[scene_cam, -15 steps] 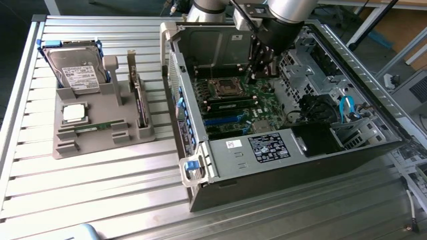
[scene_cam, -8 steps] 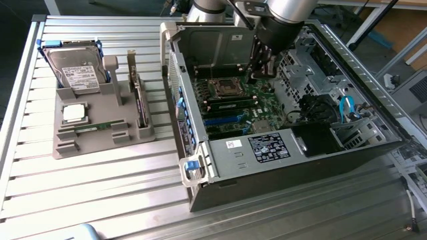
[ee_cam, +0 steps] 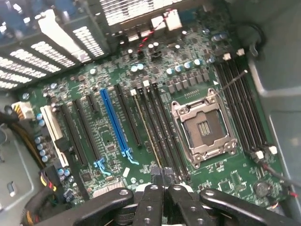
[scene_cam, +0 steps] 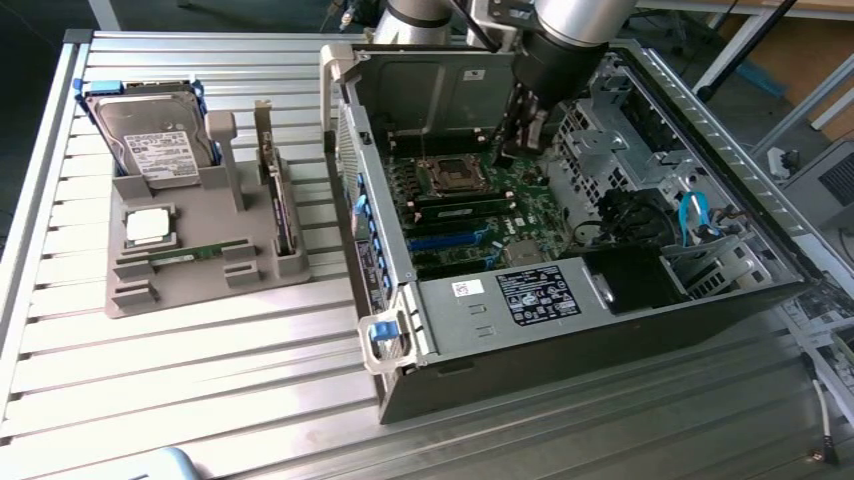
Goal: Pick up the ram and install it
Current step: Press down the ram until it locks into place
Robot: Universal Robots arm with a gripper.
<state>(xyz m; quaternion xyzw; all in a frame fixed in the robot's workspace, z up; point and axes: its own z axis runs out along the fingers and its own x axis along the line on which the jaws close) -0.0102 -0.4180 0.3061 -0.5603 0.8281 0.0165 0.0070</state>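
Black-fingered gripper (ee_cam: 162, 186): fingers together, empty, above green motherboard (ee_cam: 117, 89) inside open grey computer case (scene_cam: 561, 330). Thin green ram stick (scene_cam: 198, 253): flat on grey holder tray (scene_cam: 200, 285), well apart.

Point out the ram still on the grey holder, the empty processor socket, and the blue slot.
ram (scene_cam: 200, 252): exterior view, middle of the green stick lying in the grey holder.
processor socket (ee_cam: 205, 129): wrist view, centre of its open metal frame.
blue slot (ee_cam: 114, 123): wrist view, midway along its length.

exterior view looks down from high, afar; wrist view hovers close; both share the motherboard (scene_cam: 494, 215) (ee_cam: 155, 117) (open case).
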